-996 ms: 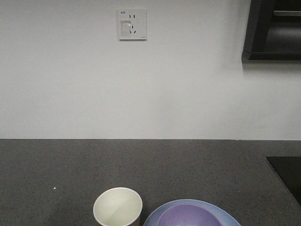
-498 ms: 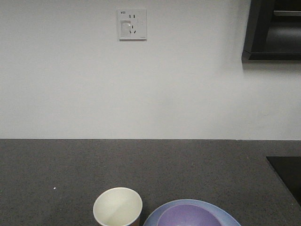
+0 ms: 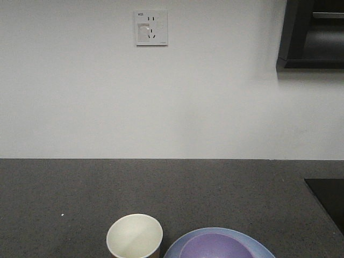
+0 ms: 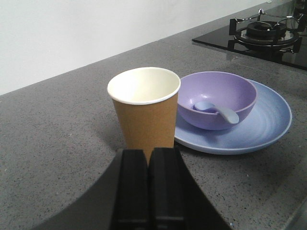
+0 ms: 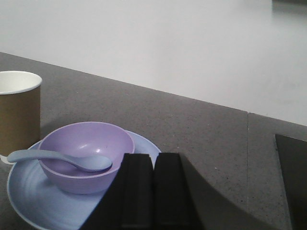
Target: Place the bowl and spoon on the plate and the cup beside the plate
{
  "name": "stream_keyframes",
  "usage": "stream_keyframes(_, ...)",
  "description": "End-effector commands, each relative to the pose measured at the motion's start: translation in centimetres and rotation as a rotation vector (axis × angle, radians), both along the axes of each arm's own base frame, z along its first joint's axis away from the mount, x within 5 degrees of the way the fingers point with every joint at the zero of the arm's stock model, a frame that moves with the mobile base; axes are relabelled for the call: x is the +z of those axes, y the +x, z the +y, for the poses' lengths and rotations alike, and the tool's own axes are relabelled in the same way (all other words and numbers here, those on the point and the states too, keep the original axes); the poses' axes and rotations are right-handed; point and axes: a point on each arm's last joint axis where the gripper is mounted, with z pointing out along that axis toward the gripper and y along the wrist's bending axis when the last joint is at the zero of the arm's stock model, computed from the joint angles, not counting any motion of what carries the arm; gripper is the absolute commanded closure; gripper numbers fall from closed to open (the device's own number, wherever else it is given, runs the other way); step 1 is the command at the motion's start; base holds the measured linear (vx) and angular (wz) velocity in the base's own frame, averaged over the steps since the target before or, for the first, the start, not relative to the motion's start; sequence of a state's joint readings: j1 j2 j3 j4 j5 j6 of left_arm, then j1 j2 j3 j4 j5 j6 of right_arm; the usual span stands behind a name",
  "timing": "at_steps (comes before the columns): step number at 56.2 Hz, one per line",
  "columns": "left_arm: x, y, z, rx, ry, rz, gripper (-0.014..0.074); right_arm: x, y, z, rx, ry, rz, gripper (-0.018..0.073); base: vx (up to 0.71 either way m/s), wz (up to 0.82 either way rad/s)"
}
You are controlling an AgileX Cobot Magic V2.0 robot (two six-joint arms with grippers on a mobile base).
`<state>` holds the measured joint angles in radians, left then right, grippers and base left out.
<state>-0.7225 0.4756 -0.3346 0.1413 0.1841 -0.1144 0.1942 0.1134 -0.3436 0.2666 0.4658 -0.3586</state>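
Note:
The lavender bowl [image 4: 217,98] [image 5: 84,153] [image 3: 215,247] sits on the pale blue plate [image 4: 268,124] [image 5: 24,191] [image 3: 258,246]. The pale blue spoon [image 4: 217,110] [image 5: 62,159] lies in the bowl, handle over the rim. The tan cup [image 4: 145,110] [image 5: 17,110] [image 3: 134,236] stands upright on the counter just left of the plate. My left gripper [image 4: 149,155] is shut and empty, just in front of the cup. My right gripper [image 5: 154,160] is shut and empty, to the right of the plate. Neither gripper shows in the front view.
Everything rests on a dark grey speckled counter [image 3: 215,188] against a white wall with a socket [image 3: 151,28]. A black gas hob [image 4: 264,33] [image 3: 328,196] lies at the right end, and a dark cabinet [image 3: 314,32] hangs above it.

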Motion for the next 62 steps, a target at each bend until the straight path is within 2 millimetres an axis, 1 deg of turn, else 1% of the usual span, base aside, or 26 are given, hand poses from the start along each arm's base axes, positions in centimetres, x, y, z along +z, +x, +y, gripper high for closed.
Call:
stream_keyframes(1, 1.3, 0.0, -0.1, -0.013, -0.077, -0.074, 0.0599, 1.5, 0.0, -0.2, -0.022, 0.022, -0.094, 0.0568, 0.00, 0.00)
stream_keyframes(5, 0.7, -0.2, 0.1, -0.007, -0.044, -0.094, 0.0599, 1.5, 0.0, -0.2, -0.022, 0.022, -0.094, 0.0568, 0.00, 0.00)
stream_keyframes(10, -0.8, -0.4, 0.9, 0.042, -0.058, -0.088, 0.0599, 1.5, 0.0, -0.2, -0.022, 0.022, -0.094, 0.0568, 0.00, 0.00)
stream_keyframes(16, -2.9, -0.7, 2.4, 0.153, -0.094, -0.139, 0.0599, 1.5, 0.0, -0.2, -0.022, 0.022, -0.094, 0.0568, 0.00, 0.00)
stream_keyframes(25, -6.1, -1.7, 4.3, 0.316, -0.135, -0.239, 0.0599, 1.5, 0.0, -0.2, -0.022, 0.022, -0.094, 0.0568, 0.00, 0.00)
stream_keyframes(30, -6.3, -2.4, 5.1, 0.401, -0.126, -0.248, 0.0599, 1.5, 0.0, -0.2, -0.022, 0.022, -0.094, 0.0568, 0.00, 0.00)
stream_keyframes(35, -6.3, -3.0, 5.6, 0.446, -0.140, -0.287, 0.0599, 1.5, 0.0, -0.2, -0.022, 0.022, -0.095, 0.0568, 0.00, 0.00)
stream_keyframes(62, -6.5, -2.8, 5.6, 0.458, -0.121, -0.261, 0.0599, 1.5, 0.0, -0.2, -0.021, 0.023, -0.092, 0.0568, 0.00, 0.00)
